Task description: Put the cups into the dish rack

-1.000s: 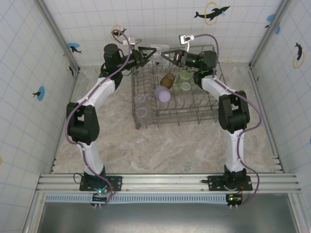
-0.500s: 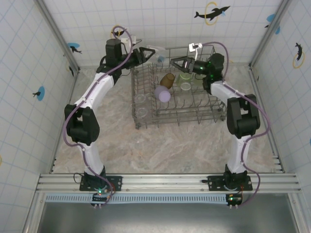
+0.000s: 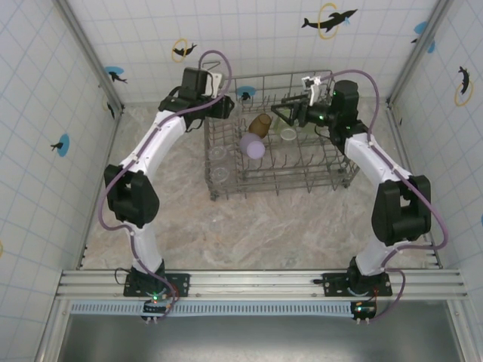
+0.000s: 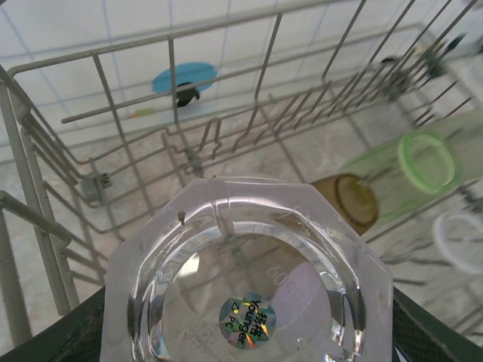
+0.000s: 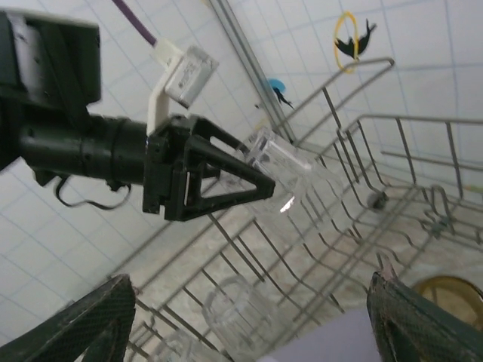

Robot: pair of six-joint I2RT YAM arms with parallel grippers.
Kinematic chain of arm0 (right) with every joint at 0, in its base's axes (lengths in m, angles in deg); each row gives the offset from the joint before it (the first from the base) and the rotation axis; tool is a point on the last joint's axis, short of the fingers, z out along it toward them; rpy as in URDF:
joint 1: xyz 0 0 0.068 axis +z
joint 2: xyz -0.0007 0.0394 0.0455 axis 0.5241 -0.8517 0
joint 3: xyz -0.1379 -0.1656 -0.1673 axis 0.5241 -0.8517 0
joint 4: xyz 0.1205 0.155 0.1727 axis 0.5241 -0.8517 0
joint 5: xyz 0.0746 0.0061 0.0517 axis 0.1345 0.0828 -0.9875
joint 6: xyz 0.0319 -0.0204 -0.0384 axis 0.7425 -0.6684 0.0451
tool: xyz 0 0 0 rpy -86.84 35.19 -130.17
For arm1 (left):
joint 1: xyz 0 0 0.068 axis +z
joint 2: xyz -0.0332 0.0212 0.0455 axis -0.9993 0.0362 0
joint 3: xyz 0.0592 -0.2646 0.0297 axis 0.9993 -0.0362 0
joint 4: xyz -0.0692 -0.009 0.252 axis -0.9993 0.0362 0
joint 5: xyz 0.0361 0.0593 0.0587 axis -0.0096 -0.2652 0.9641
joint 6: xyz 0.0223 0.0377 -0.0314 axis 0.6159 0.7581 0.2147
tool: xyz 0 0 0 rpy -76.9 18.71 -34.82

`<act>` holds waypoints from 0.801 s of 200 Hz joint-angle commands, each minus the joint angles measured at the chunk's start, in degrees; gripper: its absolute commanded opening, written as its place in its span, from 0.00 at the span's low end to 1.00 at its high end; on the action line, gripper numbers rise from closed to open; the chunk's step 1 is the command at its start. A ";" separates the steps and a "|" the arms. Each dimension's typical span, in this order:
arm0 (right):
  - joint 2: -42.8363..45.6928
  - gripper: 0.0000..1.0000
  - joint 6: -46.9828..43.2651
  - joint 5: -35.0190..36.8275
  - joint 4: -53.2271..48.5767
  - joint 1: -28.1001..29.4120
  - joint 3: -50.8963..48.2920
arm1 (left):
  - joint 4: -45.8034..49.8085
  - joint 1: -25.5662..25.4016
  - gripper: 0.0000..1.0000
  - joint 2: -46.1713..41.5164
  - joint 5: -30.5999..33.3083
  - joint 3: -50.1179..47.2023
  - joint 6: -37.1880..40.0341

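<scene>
Clear cup [image 4: 245, 294] clamped in the left gripper [image 5: 260, 181] over the dish rack [image 3: 302, 188] could land crooked and topple if released tilted; right gripper [image 3: 281, 113] gapes wide, empty

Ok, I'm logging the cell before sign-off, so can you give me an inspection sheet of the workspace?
Surface: marbled tabletop, the rack standing on it.
Job's things: dish rack holds an amber cup, a lilac cup, green cups and two clear cups.
Clutter: nothing seen.
Grippers: left gripper shut on a clear tumbler over the rack's far left corner; right gripper open, empty.
Cables: purple cables run along both arms.
Surroundings: tiled walls with dolphin stickers.
</scene>
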 commanded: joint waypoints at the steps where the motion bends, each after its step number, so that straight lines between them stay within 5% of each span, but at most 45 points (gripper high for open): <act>1: 3.16 0.83 -6.06 4.67 -5.51 0.60 -3.31 | 5.61 -1.21 0.00 2.50 9.55 3.58 7.55; 160: 11.77 0.93 -8.37 10.08 -5.43 1.31 -13.41 | 11.53 -4.20 0.00 10.09 24.26 2.97 8.16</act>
